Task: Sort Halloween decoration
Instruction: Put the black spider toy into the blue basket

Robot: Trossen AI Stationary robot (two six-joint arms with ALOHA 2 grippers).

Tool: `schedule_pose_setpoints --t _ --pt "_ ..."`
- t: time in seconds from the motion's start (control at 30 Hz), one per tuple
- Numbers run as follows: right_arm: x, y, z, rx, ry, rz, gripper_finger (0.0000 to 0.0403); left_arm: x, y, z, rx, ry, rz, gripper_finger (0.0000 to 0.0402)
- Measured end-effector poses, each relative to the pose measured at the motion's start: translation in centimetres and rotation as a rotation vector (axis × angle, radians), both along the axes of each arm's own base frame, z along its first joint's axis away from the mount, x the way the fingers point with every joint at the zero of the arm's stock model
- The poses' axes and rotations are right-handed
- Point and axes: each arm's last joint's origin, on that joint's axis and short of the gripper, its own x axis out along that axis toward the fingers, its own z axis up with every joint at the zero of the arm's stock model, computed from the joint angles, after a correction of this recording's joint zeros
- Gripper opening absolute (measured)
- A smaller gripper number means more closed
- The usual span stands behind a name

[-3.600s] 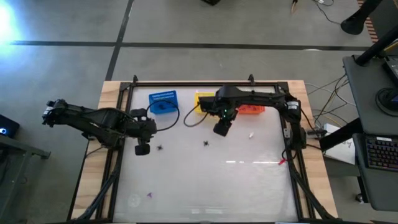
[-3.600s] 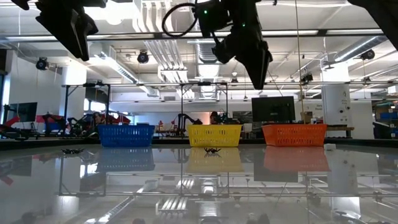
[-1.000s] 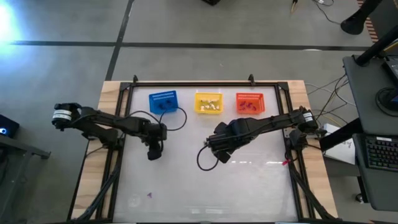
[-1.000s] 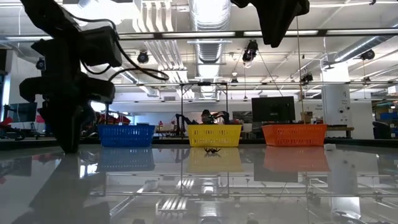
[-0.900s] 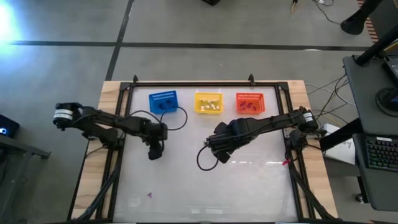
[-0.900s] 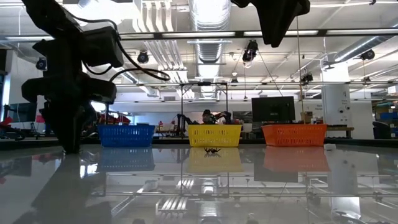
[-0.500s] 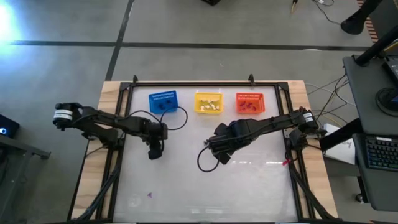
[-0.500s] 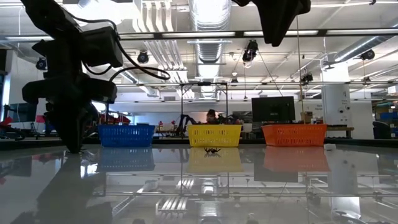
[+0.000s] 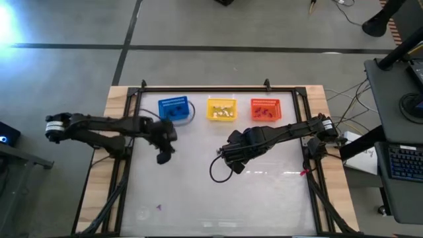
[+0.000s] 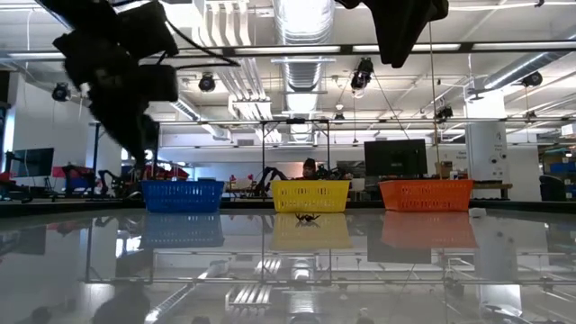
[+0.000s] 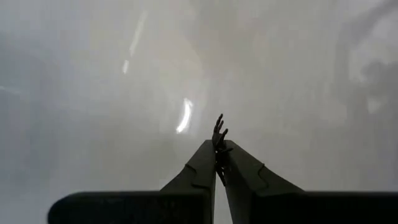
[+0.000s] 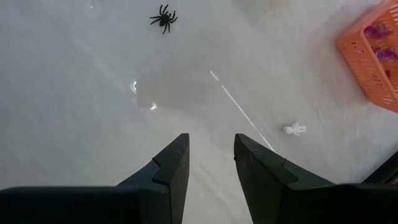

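- While the left arm reaches across from the surface's left edge, its left end effector hangs raised above the glossy top, just in front of the blue basket.
- In the left wrist view the two fingers are pressed together, clenched on a black spider trinket whose thin legs poke out past the tips.
- The right arm stretches in from the right edge, elbow near the rail, and the right end effector sits over the middle of the surface, lifted off it.
- Its fingers stand apart with nothing between them.
- Ahead of the right end effector, another black spider lies on the surface, well apart from a small whitish piece that rests near the orange basket.
- Purple pieces lie inside the orange basket.
- A single purple trinket lies alone near the front left corner.
- Along the far edge stand the blue basket, the yellow basket holding pale pieces, and the orange basket in a row.
- A black cable loops down beside the right end effector.
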Motion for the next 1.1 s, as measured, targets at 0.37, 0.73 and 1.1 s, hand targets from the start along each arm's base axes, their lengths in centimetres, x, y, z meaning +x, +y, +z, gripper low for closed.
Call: schedule_pose_setpoints --t 0.37,0.73,1.1 --pt "0.1 -0.2 0.0 -0.068 -0.005 0.058 0.0121 -1.8 8.0 5.5 0.154 -0.148 0.314 0.0000" --pt "0.2 -0.6 0.1 -0.139 -0.003 0.109 0.0121 -2.2 14.1 8.1 0.215 0.025 0.329 0.0000" --pt "0.3 -1.4 0.1 -0.185 0.014 0.164 0.0121 -0.6 15.7 5.2 0.196 0.124 0.203 0.0003"
